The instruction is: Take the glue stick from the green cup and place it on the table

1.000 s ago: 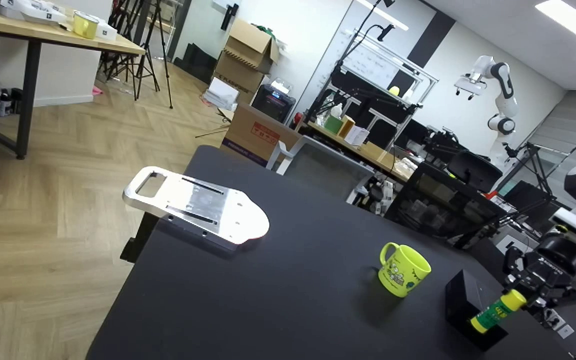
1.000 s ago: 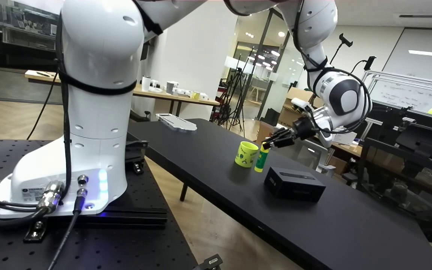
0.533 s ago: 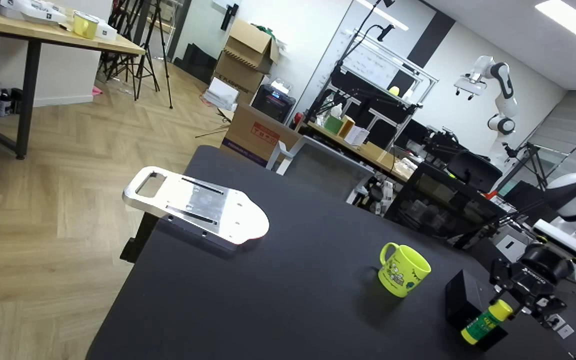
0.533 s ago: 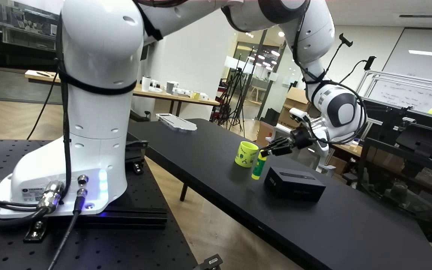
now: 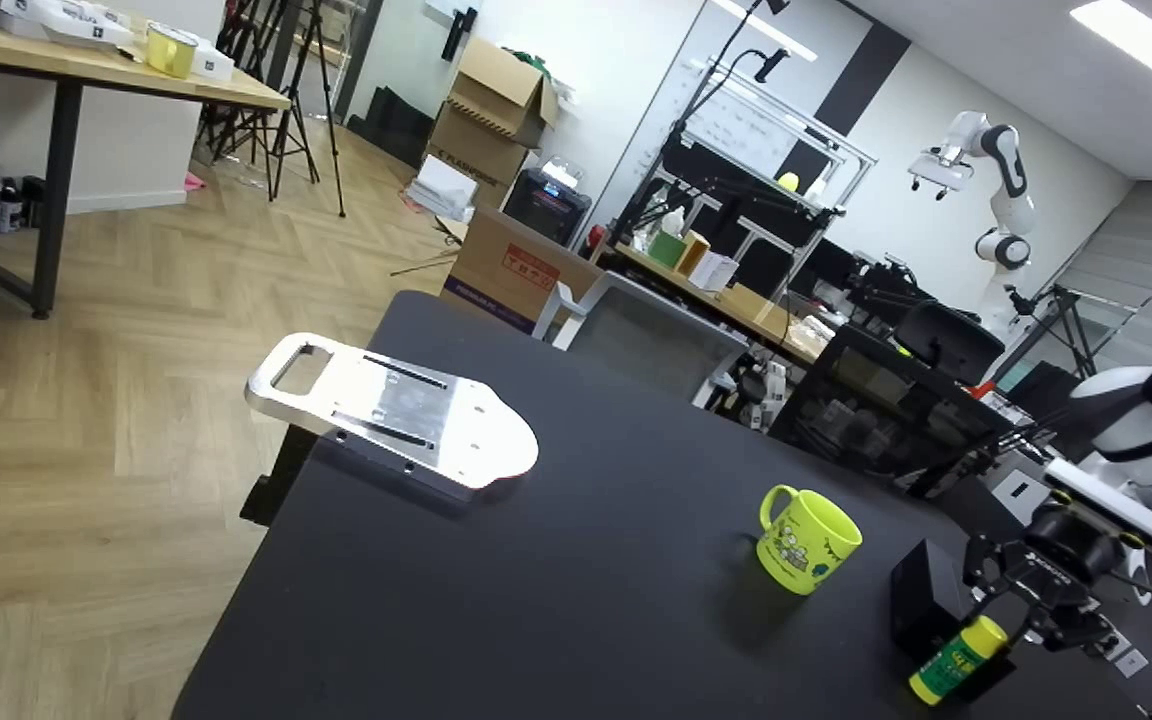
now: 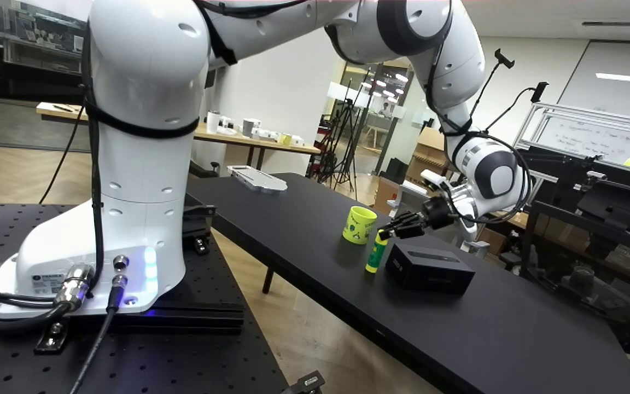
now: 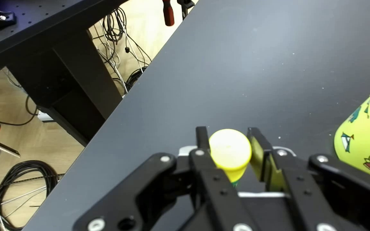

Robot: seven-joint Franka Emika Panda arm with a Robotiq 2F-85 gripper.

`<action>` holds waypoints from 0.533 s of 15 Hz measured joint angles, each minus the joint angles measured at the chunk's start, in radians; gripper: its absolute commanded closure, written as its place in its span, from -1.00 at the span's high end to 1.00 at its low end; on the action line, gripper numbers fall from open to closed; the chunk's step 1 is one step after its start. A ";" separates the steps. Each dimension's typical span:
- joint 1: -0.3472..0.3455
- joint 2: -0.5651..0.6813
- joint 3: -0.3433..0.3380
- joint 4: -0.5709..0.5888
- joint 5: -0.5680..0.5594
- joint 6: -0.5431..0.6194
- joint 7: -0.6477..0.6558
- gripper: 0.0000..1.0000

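- Against a second ago, my black Robotiq gripper [image 7: 227,136] has shifted lower and leftward in both exterior views, and the glue stick [image 6: 377,253], a short cylinder with a bright yellow cap and green label, has travelled with it.
- The glossy lime-green mug [image 5: 804,548] with cartoon prints, the matte black rectangular box [image 6: 430,268] and the flat mostly white plate [image 5: 416,405] with a slotted handle keep their places on the matte black desk [image 5: 576,600].
- I have the jaws narrowed onto the yellow cap, one on each side, holding the glue stick roughly upright, out of the mug and apart from it, near the box.
- Whether its lower end touches the desk I can't make out; from the wrist the cap hides nearly all the body, leaving a sliver of green.
- My wrist view cuts the mug off at the right edge; its handle shows in an exterior view.
- There, too, the glue stick and jaws cover part of the box, and the white arm [image 5: 1111,420] runs off the right edge.
- Inside the mug I see only upper wall; the bottom is hidden from me.
- Farther back stands a brown cardboard carton [image 5: 496,85], flaps raised, its contents hard to make out.
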 measured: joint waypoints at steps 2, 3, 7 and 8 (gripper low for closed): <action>-0.001 0.013 0.000 0.013 0.000 -0.003 0.004 0.32; -0.001 0.016 0.000 0.017 0.000 -0.008 0.006 0.45; -0.001 0.015 0.001 0.039 0.000 -0.042 0.007 0.97; -0.001 0.009 0.002 0.044 0.000 -0.052 0.006 0.99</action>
